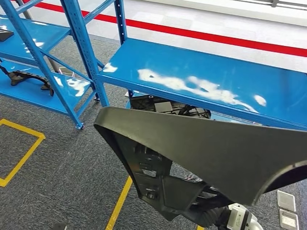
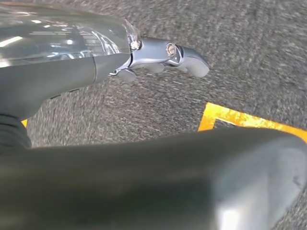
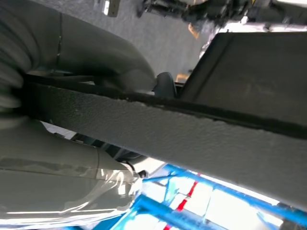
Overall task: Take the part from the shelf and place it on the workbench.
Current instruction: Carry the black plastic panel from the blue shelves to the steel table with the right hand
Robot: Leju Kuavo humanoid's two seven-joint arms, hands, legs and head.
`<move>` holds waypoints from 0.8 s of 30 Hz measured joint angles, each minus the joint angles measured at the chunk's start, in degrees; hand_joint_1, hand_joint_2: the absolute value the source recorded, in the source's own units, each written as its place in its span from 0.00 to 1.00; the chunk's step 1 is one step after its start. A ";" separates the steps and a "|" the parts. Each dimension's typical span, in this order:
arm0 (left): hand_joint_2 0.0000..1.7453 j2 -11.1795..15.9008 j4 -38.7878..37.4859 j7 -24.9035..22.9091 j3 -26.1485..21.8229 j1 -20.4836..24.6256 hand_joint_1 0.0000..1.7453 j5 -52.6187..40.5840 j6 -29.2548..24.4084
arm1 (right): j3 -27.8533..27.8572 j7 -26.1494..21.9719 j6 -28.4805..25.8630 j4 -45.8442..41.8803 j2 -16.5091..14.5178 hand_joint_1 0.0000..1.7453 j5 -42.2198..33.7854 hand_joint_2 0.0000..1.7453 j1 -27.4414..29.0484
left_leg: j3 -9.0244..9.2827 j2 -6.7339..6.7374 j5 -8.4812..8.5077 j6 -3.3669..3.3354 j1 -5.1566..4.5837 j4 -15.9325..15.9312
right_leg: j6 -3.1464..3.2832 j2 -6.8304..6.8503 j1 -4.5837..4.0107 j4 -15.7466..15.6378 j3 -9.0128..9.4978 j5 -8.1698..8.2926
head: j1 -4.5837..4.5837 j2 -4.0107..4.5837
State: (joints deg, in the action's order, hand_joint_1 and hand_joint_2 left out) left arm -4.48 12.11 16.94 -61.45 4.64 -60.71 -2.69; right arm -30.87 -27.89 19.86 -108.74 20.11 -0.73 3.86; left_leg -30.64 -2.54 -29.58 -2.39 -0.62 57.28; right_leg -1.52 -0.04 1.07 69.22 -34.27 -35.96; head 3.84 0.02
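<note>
Head view first: we see the part [image 1: 217, 153], a large dark moulded panel, held in the air low in front of us, clear of the blue shelf [image 1: 203, 81] whose worn top board lies just beyond it. Another dark part [image 1: 29, 79] lies on the lower board of the neighbouring rack to the left. We judge the pick-up done, since the part is off the shelf; the carry and the set-down on the tabletop are left, and we see no tabletop from here. The nearest hard edge is the shelf's front lip, close past the part's far edge, with a blue upright [image 1: 85, 52] to the left. Open carpet [image 1: 61, 177] with yellow floor lines [image 1: 21, 155] spreads on the left side, which looks like the freest room for turning away.

Left wrist view: our left hand [image 2: 155, 57] hangs above the carpet with its fingers stretched out and nothing in them, so it is released.

Right wrist view: our right hand [image 3: 108, 81] is clamped on an edge of the part [image 3: 203, 134], thumb on one face and fingers on the other, with the blue shelf [image 3: 170, 211] close behind.
</note>
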 joint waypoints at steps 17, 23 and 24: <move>0.00 -0.86 0.00 0.05 -0.21 0.33 0.00 -0.66 0.32 | -0.97 0.53 1.15 0.75 0.09 1.00 -1.88 1.00 -1.83 | -5.01 4.50 -0.37 3.27 0.92 6.52 | 1.18 5.12 0.56 -10.10 4.24 2.95 | 0.10 0.00; 0.00 -1.08 0.00 0.36 -0.21 0.06 0.00 -0.66 0.45 | -1.16 0.60 1.24 0.50 -0.75 1.00 -2.92 1.00 -2.34 | -3.25 4.63 0.45 1.23 0.09 1.91 | -0.46 6.13 0.53 -9.51 4.81 1.43 | 0.08 -0.01; 0.00 -1.13 0.00 0.40 -0.21 0.09 0.00 -0.66 0.54 | -1.20 0.60 1.25 0.40 -0.89 1.00 -3.00 1.00 -2.42 | -3.12 4.09 0.61 0.86 0.24 1.65 | -0.52 4.50 0.58 -7.70 4.11 0.16 | 0.05 -0.01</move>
State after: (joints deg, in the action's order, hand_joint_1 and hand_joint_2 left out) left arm -5.61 12.11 17.34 -61.66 4.74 -61.37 -2.15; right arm -32.07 -27.30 21.10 -108.33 19.22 -3.73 1.43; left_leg -33.76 1.54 -28.97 -1.52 -0.37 58.93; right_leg -2.04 4.46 1.65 61.52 -30.16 -35.80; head 3.88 0.01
